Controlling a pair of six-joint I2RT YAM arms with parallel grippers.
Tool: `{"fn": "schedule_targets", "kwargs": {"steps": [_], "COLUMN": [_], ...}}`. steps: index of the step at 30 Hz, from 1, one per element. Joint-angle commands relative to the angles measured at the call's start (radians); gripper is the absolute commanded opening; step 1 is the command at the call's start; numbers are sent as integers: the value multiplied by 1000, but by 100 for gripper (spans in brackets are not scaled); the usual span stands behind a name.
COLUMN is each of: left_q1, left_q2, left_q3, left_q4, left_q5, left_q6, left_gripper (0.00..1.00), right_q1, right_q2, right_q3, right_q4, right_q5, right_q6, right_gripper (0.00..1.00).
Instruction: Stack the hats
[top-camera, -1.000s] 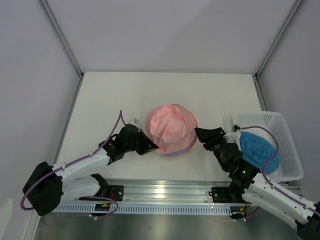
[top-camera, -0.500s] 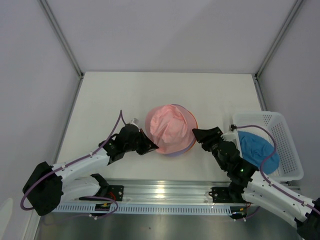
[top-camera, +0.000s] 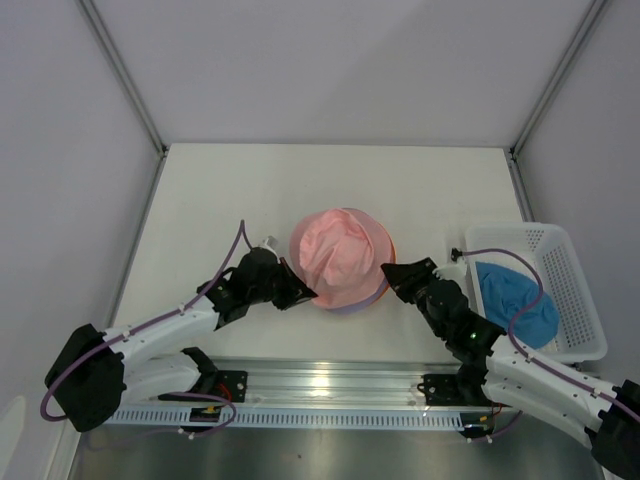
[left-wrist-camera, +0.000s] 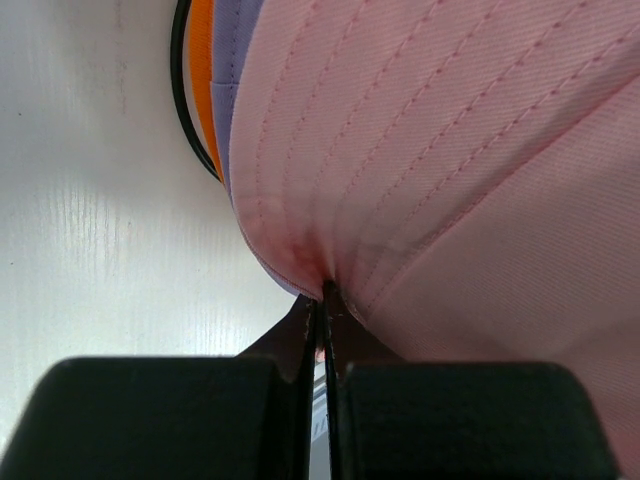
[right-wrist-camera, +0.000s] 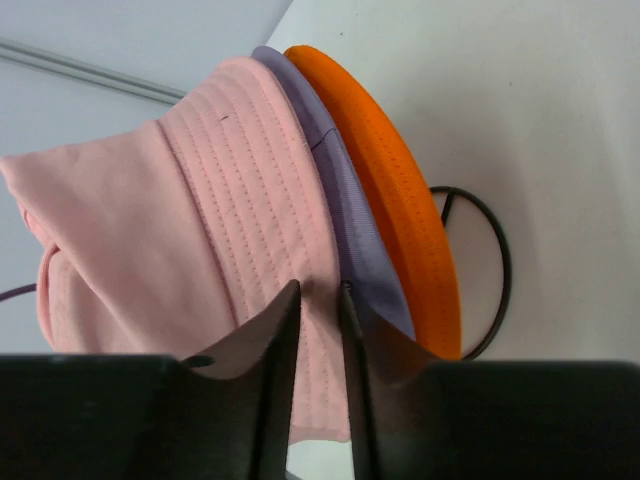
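White basket (top-camera: 582, 300), black wire stand (right-wrist-camera: 506, 262)

Hat colours you're looking at:
Your pink hat (top-camera: 340, 255), stitched in rows, tops the pale purple hat (right-wrist-camera: 345, 215) and orange hat (right-wrist-camera: 400, 190); the blue hat (top-camera: 505, 295) lies in the white slotted basket (top-camera: 565, 245) at three o'clock.

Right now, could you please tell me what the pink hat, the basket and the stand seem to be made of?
The pink hat looks like matte woven fabric, likely cotton twill: diagonal weave and stitch rows show. The basket seems white moulded plastic, given its regular slots. The stand is thin black wire, probably coated metal.
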Motion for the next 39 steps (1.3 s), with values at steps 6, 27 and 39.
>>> {"fn": "schedule_targets", "kwargs": {"steps": [6,27,39], "left_q1": [-12,409,477], "left_q2": [-28,-332,102], "left_q3": [34,244,224], "left_q4": [-42,-314,251], "left_q5": [23,79,494], "left_q6": [41,403,531], "left_gripper": [1,70,54], "right_q1": [-6,-133,-156], "right_q2": [-31,10,91], "right_q3": [-9,54,101], "right_q4": [29,-90,-88], "right_q5": [70,-74,-137], "right_q6": [-24,-101,-92], "right_gripper": [0,0,0]}}
